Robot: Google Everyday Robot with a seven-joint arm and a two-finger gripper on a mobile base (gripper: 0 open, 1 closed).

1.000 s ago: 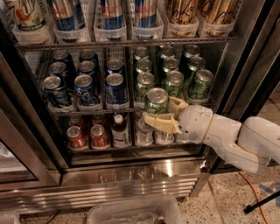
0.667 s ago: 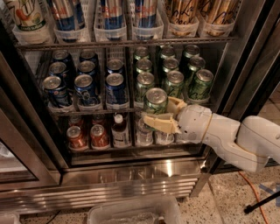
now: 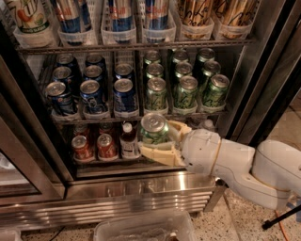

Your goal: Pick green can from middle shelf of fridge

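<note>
My gripper (image 3: 156, 139) is shut on a green can (image 3: 153, 129) and holds it upright, just in front of and slightly below the front edge of the middle shelf (image 3: 141, 114) of the fridge (image 3: 141, 190). One finger lies behind the can and the other below its left side. My white arm comes in from the lower right. More green cans (image 3: 186, 92) stand in rows on the right half of the middle shelf, and dark blue cans (image 3: 91, 95) fill its left half.
Red-orange cans (image 3: 83, 147) and a small dark bottle (image 3: 128, 140) stand on the lower shelf behind the held can. Tall cans (image 3: 121, 14) fill the top rack. Dark door frames (image 3: 275, 70) flank the opening. A clear plastic bin (image 3: 143, 228) sits on the floor below.
The gripper and the green can have moved down and to the left, out from the front of the middle shelf. The other cans have not moved.
</note>
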